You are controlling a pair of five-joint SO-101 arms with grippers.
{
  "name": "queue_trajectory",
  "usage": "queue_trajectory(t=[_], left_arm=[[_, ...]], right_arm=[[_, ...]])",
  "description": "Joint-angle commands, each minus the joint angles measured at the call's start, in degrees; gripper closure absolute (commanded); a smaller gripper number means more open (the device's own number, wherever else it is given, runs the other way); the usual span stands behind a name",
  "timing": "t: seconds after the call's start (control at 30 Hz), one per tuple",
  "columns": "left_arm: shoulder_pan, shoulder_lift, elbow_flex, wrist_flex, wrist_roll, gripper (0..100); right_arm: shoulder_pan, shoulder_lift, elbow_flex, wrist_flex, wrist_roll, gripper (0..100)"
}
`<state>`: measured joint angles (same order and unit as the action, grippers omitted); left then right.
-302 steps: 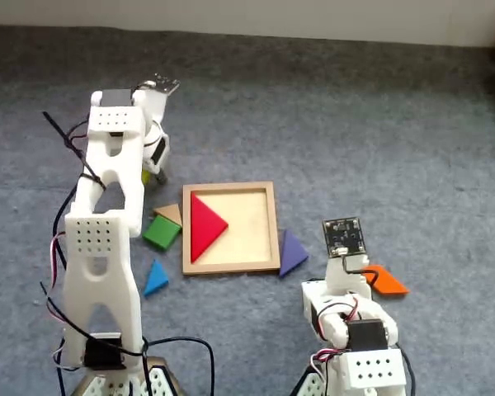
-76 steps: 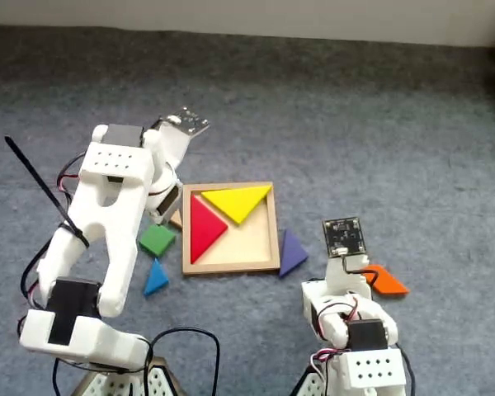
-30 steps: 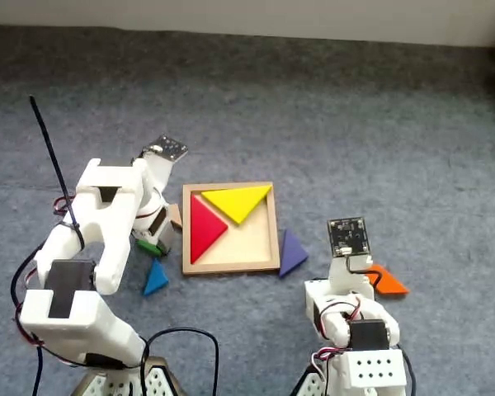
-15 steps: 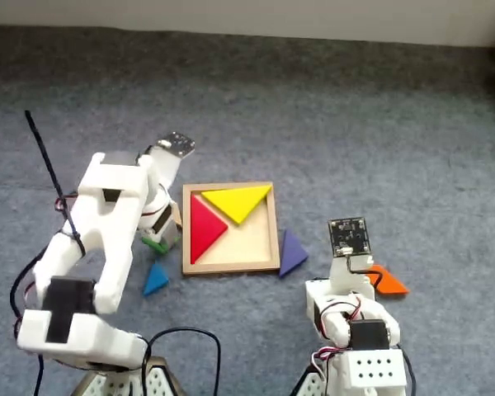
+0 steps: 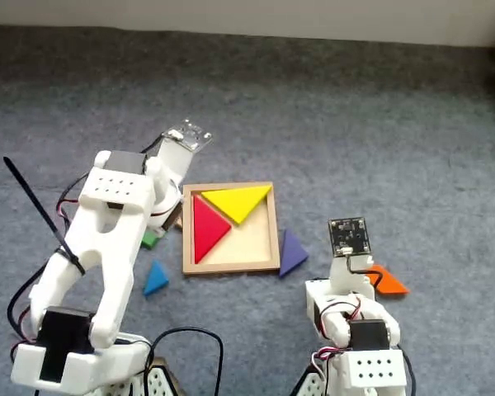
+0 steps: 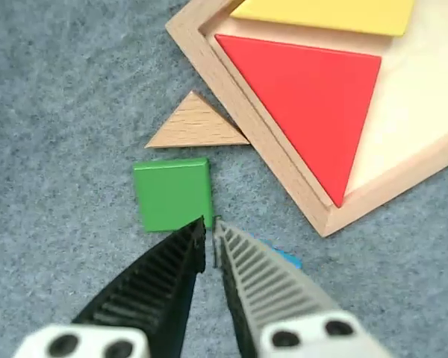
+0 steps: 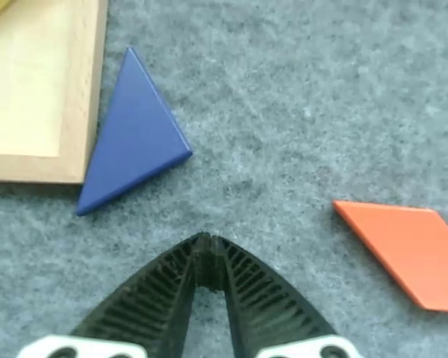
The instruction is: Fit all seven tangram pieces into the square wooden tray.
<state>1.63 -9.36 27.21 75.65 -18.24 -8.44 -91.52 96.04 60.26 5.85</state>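
The square wooden tray (image 5: 231,267) holds a red triangle (image 5: 205,228) and a yellow triangle (image 5: 235,200). Just outside the tray's corner (image 6: 231,112) lie a green square (image 6: 172,194) and a bare wooden triangle (image 6: 196,125). My left gripper (image 6: 207,227) is shut and empty, its tips at the green square's near edge. A small light-blue triangle (image 5: 155,278) lies close by. My right gripper (image 7: 207,247) is shut with nothing in it, hanging over the carpet between a dark blue triangle (image 7: 131,134) and an orange parallelogram (image 7: 411,250).
Grey carpet covers the whole table. The left arm (image 5: 107,239) overhangs the green square and the wooden triangle in the high view. The dark blue triangle touches the tray's outer rim (image 7: 89,97).
The yellow triangle came into the tray between the oldest frame and 2.5 s ago. In the last second the left arm only crept slowly above the green square. The right arm kept still.
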Motion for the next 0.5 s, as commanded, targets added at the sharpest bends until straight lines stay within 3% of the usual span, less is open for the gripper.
queue_trajectory(t=[0.0,0.1,0.33,0.47], left_arm=[[-6.2,-2.2,0.5,-0.2,0.7,76],[-9.4,-2.1,3.5,-4.7,0.4,73],[-9.8,-2.0,15.0,-22.0,-3.2,73],[-10.0,-1.3,17.5,-26.9,-3.3,74]], right_arm=[[0.6,-0.3,4.3,-0.9,-0.1,99.2],[0.6,-0.3,4.3,-0.9,-0.1,99.2],[0.6,-0.3,4.3,-0.9,-0.1,99.2],[0.6,-0.3,4.3,-0.9,-0.1,99.2]])
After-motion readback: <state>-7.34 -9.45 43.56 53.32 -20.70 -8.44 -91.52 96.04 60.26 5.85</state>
